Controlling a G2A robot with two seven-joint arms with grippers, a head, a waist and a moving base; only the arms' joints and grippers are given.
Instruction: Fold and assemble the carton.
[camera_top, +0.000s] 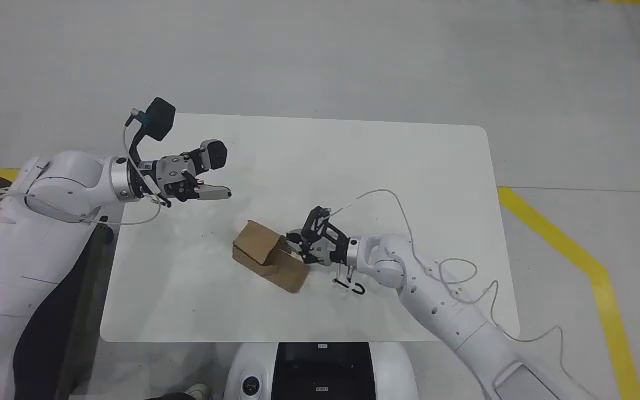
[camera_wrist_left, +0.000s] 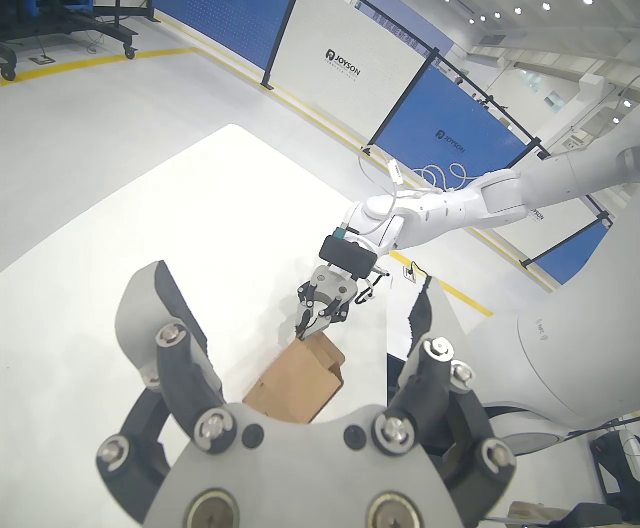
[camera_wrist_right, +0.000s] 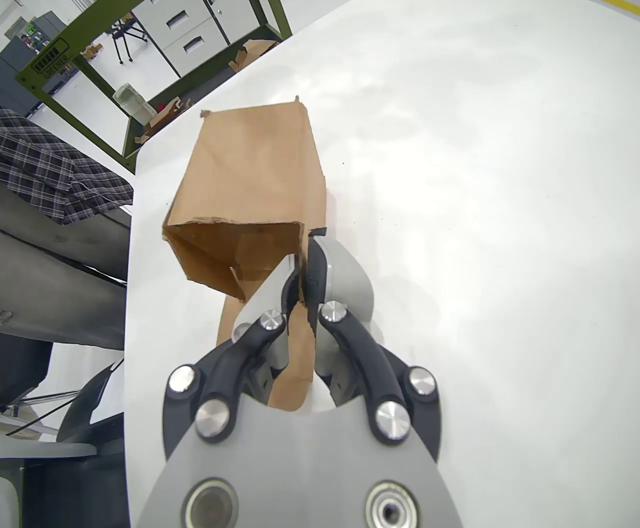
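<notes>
My right gripper (camera_wrist_right: 301, 280) is clamped on a flap of the carton (camera_wrist_right: 250, 175), whose open mouth lies right at my fingertips on the table (camera_top: 420, 170). My left gripper (camera_wrist_left: 296, 274) is spread wide, well apart. Risk: the flap tears or slips, and the unbraced carton slides when I fold.

Right end effector (camera_top: 298, 244) blocks carton (camera_top: 258, 243) open end; opposite end unobstructed.

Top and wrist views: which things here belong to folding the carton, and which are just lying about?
Job in hand: carton; right pincer, shut on its flap; left pincer, open, apart from it; table.
Lying about: cardboard scraps beyond the table; clear container; green bench.
</notes>
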